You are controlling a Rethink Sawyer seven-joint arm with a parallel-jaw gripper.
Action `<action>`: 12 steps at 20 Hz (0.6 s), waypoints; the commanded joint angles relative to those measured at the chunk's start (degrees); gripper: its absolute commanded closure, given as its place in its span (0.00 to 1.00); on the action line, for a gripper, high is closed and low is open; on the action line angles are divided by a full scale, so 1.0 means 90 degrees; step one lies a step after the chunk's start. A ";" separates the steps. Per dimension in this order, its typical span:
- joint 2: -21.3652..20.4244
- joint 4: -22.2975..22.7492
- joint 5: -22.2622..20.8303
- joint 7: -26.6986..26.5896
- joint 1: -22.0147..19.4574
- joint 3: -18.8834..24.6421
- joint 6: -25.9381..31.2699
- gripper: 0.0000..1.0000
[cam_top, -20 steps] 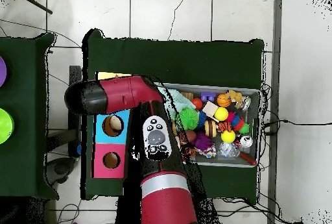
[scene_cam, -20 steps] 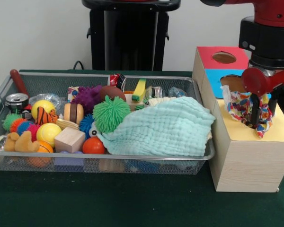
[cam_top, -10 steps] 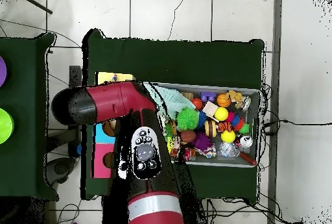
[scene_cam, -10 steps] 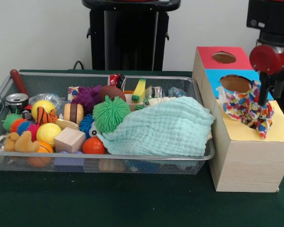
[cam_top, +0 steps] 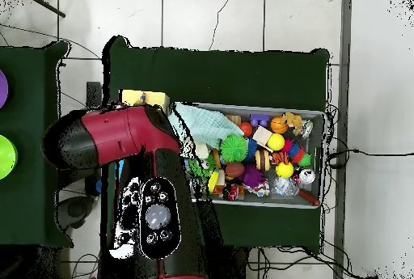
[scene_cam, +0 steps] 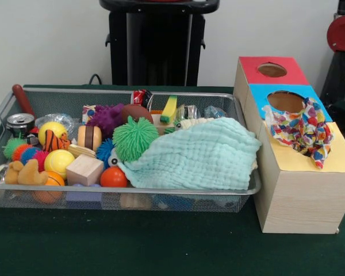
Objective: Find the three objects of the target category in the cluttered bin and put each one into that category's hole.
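A mint cloth (scene_cam: 198, 155) is lying over the wire bin's (scene_cam: 57, 99) right half, probably hiding toys. At three o'clock, a patterned cloth (scene_cam: 302, 131) is hanging half-in the yellow hole, apparently snagged. Whether the pincer is apart or together cannot be told.

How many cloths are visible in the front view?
2: a mint cloth draped over the bin's right half, and a multicoloured cloth on the box top, at the yellow section. Others may lie buried.
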 commanded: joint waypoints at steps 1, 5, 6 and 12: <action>0.0242 0.0228 -0.0176 0.1097 -0.0023 -0.0326 0.0722 0.00; 0.0395 0.0036 -0.0186 0.1010 -0.0027 -0.0407 0.0875 0.00; 0.0456 -0.0053 -0.0185 0.1003 -0.0014 -0.0428 0.0928 0.00; 0.0668 -0.0407 -0.0190 0.0966 0.0090 -0.0558 0.1325 0.00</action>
